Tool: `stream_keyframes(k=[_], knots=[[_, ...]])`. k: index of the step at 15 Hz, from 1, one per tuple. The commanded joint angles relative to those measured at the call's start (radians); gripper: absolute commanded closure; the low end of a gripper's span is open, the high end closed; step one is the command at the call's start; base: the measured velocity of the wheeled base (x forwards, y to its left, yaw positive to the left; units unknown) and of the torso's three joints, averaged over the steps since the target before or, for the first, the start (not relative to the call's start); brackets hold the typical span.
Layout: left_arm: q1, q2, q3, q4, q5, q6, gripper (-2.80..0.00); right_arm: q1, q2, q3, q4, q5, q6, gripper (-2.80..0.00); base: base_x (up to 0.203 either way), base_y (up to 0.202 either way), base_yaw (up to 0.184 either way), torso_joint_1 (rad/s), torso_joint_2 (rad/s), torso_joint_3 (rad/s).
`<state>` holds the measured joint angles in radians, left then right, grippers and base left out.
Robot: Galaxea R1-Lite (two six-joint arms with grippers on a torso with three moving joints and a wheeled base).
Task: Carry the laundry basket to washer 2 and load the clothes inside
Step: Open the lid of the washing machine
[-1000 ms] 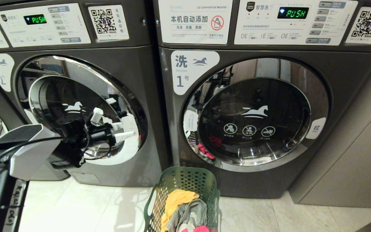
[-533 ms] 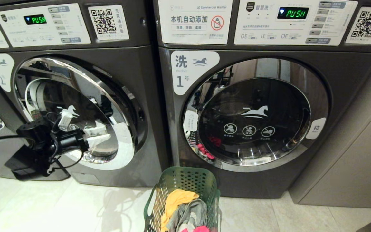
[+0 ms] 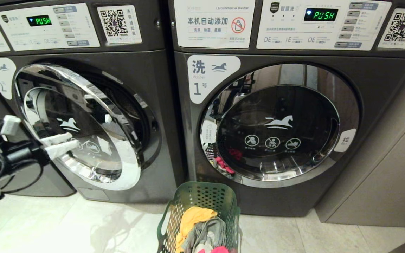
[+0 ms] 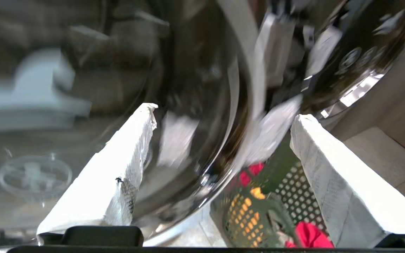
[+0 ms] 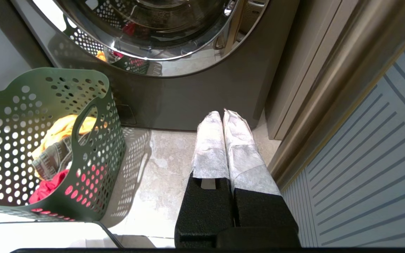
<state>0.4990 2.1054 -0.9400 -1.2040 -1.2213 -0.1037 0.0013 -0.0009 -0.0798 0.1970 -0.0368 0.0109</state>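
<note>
Washer 2 (image 3: 153,80) is the dark grey machine on the left, and its chrome-rimmed door (image 3: 97,158) stands partly swung out. My left gripper (image 3: 75,138) is open in front of the door glass, with nothing between its white fingers (image 4: 118,165). The left wrist view shows the door rim (image 4: 195,165) running across that gap. On the floor before washer 1 stands the green laundry basket (image 3: 202,196) holding the clothes: yellow (image 3: 192,218), grey (image 3: 207,233) and pink-red (image 3: 219,250). My right gripper (image 5: 222,112) hangs shut and empty beside the basket (image 5: 93,147).
Washer 1 (image 3: 374,80) on the right has its door shut. A third washer shows at the far left edge. A beige cabinet side (image 3: 389,168) closes off the right. Pale floor tiles (image 3: 83,225) lie between washer 2 and the basket.
My left arm has swept to the left across washer 2's front. The door has swung further out with it, opening a gap on its right side. The basket has not moved.
</note>
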Motion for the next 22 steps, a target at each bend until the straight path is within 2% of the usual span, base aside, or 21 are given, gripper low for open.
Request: stream_keyframes(k=[1,4,6,8,9,12,13,14,16,18,20,21,22], knots=[[0.037,-0.244,0.084,-0.008,-0.004,-0.020,-2.80,0.000,0.001,0.000,0.001,0.000,0.000,0.00,0.000,0.000,0.000,0.000,0.00,0.000],[0.085,-0.544,0.157,-0.008,0.042,-0.116,-2.80,0.000,0.001,0.000,0.001,0.000,0.000,0.00,0.000,0.000,0.000,0.000,0.00,0.000],[0.100,-0.694,0.151,-0.003,0.085,-0.185,-2.80,0.000,0.001,0.000,0.001,0.000,0.000,0.00,0.000,0.000,0.000,0.000,0.00,0.000],[0.106,-0.813,0.150,0.040,0.108,-0.224,-2.80,0.000,0.001,0.000,0.001,0.000,0.000,0.00,0.000,0.000,0.000,0.000,0.00,0.000],[0.107,-0.858,0.154,0.097,0.112,-0.233,0.00,0.000,0.001,0.000,0.001,0.000,0.000,0.00,0.000,0.000,0.000,0.000,0.00,0.000],[0.080,-0.905,0.152,0.328,0.122,-0.240,0.00,0.000,0.001,0.000,0.001,0.000,0.000,0.00,0.000,0.000,0.000,0.000,0.00,0.000],[0.071,-0.902,0.134,0.414,0.137,-0.241,0.00,0.000,0.001,0.000,0.001,0.000,0.000,0.00,0.000,0.000,0.000,0.000,0.00,0.000],[0.066,-0.890,0.102,0.477,0.180,-0.242,0.00,0.000,0.001,0.000,0.001,0.000,0.000,0.00,0.000,0.000,0.000,0.000,0.00,0.000],[0.034,-0.831,0.034,0.528,0.360,-0.242,0.00,0.000,0.001,0.000,0.001,0.000,0.000,0.00,0.000,0.000,0.000,0.000,0.00,0.000],[-0.085,-0.801,0.005,0.561,0.588,-0.203,0.00,0.000,0.001,0.000,0.001,0.000,0.000,0.00,0.000,0.000,0.000,0.000,0.00,0.000],[-0.172,-0.773,0.014,0.644,0.959,-0.027,0.00,0.000,0.001,0.000,0.001,0.000,0.000,0.00,0.000,0.000,0.000,0.000,0.00,0.000],[-0.207,-0.765,0.026,0.721,1.165,0.077,0.00,0.000,0.001,0.000,0.001,0.000,0.000,0.00,0.000,0.000,0.000,0.000,0.00,0.000],[-0.257,-0.757,0.038,0.813,1.330,0.168,0.00,0.000,0.001,0.000,0.001,0.000,0.000,0.00,0.000,0.000,0.000,0.000,0.00,0.000]])
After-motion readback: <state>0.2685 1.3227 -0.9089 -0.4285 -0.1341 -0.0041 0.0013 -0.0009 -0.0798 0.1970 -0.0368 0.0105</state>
